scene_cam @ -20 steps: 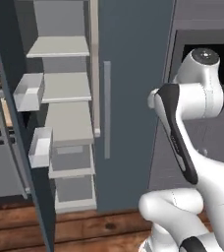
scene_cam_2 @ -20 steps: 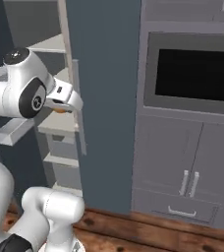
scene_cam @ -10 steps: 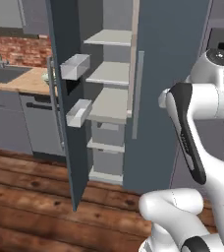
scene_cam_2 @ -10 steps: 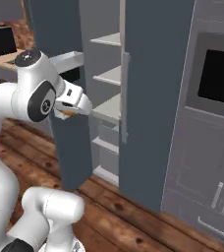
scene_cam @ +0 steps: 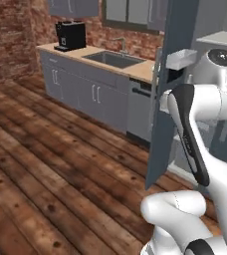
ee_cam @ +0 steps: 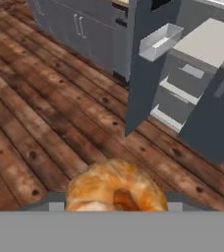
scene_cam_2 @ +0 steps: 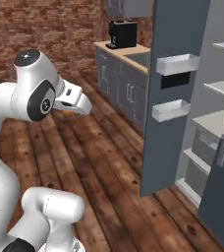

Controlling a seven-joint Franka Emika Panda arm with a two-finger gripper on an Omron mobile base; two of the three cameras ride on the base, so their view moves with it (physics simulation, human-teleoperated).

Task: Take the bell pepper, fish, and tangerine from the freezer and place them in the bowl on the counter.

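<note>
My gripper (scene_cam_2: 78, 106) hangs over the wooden floor, left of the freezer, shut on the tangerine (ee_cam: 115, 189), a mottled orange ball low in the hand view. A sliver of the tangerine (scene_cam_2: 68, 112) peeks out under the hand. The freezer's slate-blue door (scene_cam_2: 175, 98) stands open, its white shelves (scene_cam_2: 217, 120) showing to the right. In the left base view the freezer door (scene_cam: 161, 114) is partly behind my arm. The tan counter (scene_cam: 135, 69) runs left from the freezer under the brick wall. The bell pepper, the fish and the bowl are out of view.
A black coffee machine (scene_cam: 70, 35) and a sink (scene_cam: 113, 59) sit on the counter above grey cabinets (scene_cam: 85, 92). Two white door bins (scene_cam_2: 178, 64) jut from the freezer door. Wide plank floor (scene_cam: 46, 164) lies open to the left.
The base has turned left, so both base views have swung from the freezer front to the floor, counter and brick wall. The gripper keeps its hold on the tangerine.
</note>
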